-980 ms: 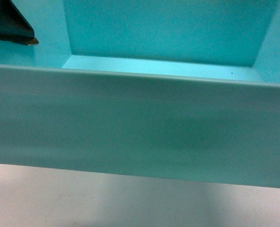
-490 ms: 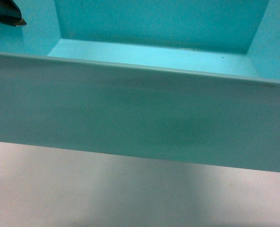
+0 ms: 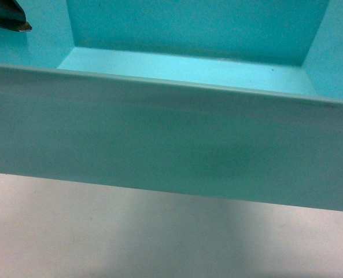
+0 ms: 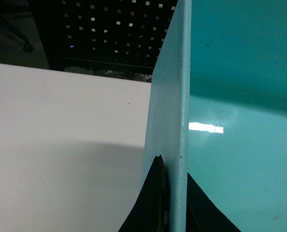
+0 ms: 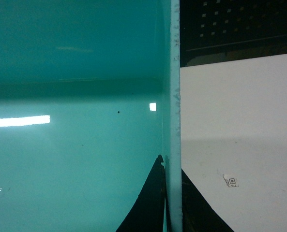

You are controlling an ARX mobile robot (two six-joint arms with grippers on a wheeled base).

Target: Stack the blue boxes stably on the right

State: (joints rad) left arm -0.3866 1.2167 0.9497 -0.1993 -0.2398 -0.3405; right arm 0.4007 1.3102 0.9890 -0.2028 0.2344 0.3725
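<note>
Closest to the head camera, the near wall of the turquoise box (image 3: pixel 171 145) fills the view, so the tub is judged to be held up off the white table (image 3: pixel 102 231), whose surface is seen below that wall. At the box's left wall, the left gripper (image 4: pixel 174 203) is seen clamped over the rim, one dark finger outside and one inside. At the box's right wall, the right gripper (image 5: pixel 171 198) is closed on the rim in the same way. Beyond the rim, the box's bright floor and far wall are seen, with nothing inside. Past the box's side walls, a dark perforated panel (image 4: pixel 114 34) is seen behind the table edge, and a small printed tag (image 5: pixel 230 181) lies on the table right of the box.

The deep blue box cannot be seen, so its place is not known from these views. The carry is judged to be the step in hand. For a stable stack, both grips should be kept level and equally tight, so that the tub does not tilt or twist, and the rim should be released only once the tub is squarely seated.
</note>
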